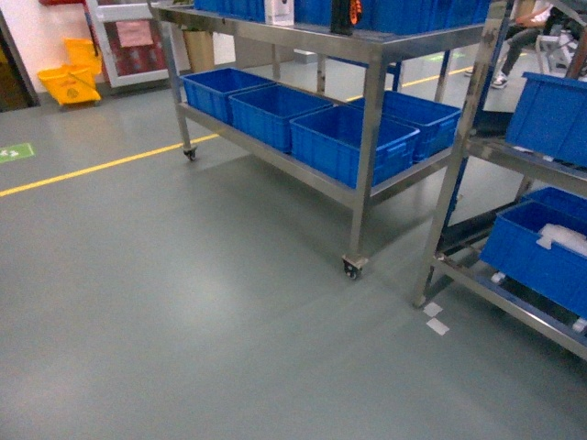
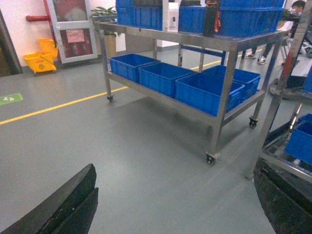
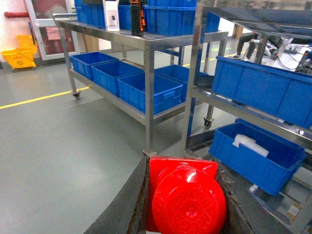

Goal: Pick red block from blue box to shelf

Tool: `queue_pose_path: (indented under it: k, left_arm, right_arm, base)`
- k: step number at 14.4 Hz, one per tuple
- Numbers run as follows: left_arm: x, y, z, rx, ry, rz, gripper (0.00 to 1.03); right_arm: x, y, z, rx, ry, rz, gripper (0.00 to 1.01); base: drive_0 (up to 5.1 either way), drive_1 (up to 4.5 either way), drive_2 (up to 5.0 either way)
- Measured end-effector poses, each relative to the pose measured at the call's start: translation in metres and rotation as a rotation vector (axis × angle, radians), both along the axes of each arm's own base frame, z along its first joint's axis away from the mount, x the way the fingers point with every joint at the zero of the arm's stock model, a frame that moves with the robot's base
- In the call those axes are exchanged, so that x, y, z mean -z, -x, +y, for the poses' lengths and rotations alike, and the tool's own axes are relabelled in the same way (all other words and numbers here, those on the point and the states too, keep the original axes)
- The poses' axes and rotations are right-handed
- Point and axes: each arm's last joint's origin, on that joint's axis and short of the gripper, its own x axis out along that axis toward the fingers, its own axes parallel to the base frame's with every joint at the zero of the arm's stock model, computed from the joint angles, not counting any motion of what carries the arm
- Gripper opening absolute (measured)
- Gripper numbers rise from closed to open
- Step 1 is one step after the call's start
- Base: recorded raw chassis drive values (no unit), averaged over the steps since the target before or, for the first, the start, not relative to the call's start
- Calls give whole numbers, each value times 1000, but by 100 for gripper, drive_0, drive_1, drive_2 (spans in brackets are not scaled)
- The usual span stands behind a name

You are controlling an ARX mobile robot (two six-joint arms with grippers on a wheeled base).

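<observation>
Nearest the right wrist cam: small glossy red plastic brick w/ one round stud (image 3: 187, 197), i.e. the red block, clamped between the two dark fingers (image 3: 129, 204) of the right gripper (image 3: 187, 209). Stud faces the lens; squarish body sits behind it. Fingers press on both sides of the block, left and right in that view. Block is held clear of the floor, not on any tier.

Left gripper (image 2: 170, 200): two dark fingers (image 2: 63, 204) at the lower corners of the left wrist view, set wide apart, nothing between them, only grey floor (image 2: 146, 161) beyond.

Neither gripper appears in the head view.

Surroundings:
- Shiny stainless-steel rack on castors (image 1: 371, 128), the shelf, stands ahead, approx. centre of head view. Lower tier carries a row of dark blue ribbed crates (image 1: 348, 142); top tier carries more blue crates plus a white item (image 1: 280, 11) and a dark item w/ orange marking (image 1: 344, 14), details too small to tell.
- Second steel rack (image 1: 472, 128) stands just beside the first, at right. Its lowest crate (image 3: 253, 156) holds a white object (image 3: 248, 145).
- Yellow floor line (image 1: 101, 167) runs diagonally across the floor at left.
- Yellow mop bucket (image 1: 73, 81) near the far wall, beside a door w/ red panels (image 1: 133, 41).
- Green floor marker (image 1: 14, 152) at far left.
</observation>
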Motion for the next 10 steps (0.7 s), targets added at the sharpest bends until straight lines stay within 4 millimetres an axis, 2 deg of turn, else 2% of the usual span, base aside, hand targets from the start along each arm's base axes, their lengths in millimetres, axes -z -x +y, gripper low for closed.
queue_pose_path:
  k: [10]
  left_arm:
    - [0, 0, 0, 0, 0, 0, 98]
  right_arm:
    - [0, 0, 0, 0, 0, 0, 28]
  base:
    - [-152, -152, -152]
